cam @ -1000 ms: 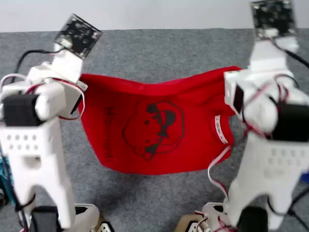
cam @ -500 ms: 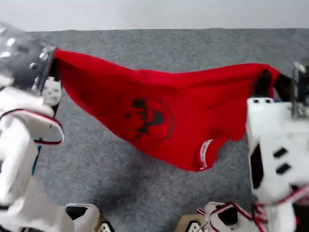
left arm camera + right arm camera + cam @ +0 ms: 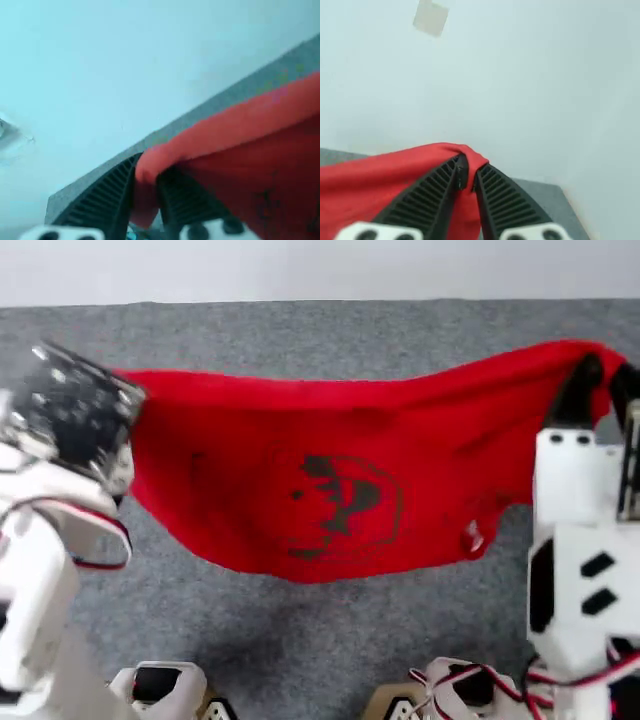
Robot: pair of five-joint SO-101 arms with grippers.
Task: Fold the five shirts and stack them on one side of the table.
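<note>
High view, shirt: one red shirt (image 3: pixel 340 480) with a dark print on its chest hangs stretched sideways above the grey table (image 3: pixel 300 340), held up by its two upper corners, lower edge sagging free.
High view, arms: the left arm (image 3: pixel 40 560) stands at one end of the shirt and the right arm (image 3: pixel 580 570) at the other.
High view, right gripper: the right gripper (image 3: pixel 600 380) has its dark fingers on the shirt's raised corner.

Left wrist view, left gripper: the left gripper (image 3: pixel 147 172) has its jaws pinching a rolled fold of the red cloth, which bulges over the fingertips.
Left wrist view, shirt: from the pinch the cloth runs away along the edge of the table, with a pale wall (image 3: pixel 125 60) behind.

Right wrist view, right gripper: the jaws are pressed together on a small hump of the shirt's edge.
Right wrist view, shirt: the cloth falls away from the pinch to one side, a strip of table beyond it.
Right wrist view, wall: a pale square patch (image 3: pixel 431 17) is on it.

Step in hand: it looks like the spreading of the shirt, lifted taut between both arms so it can be laid out flat before any fold.
Next move: probably both arms lower together at the same pace, keeping the top edge tight so the cloth lands smooth and does not bunch; only then should the grips let go.

Count: one shirt, two arms, two grippers, one table.
</note>
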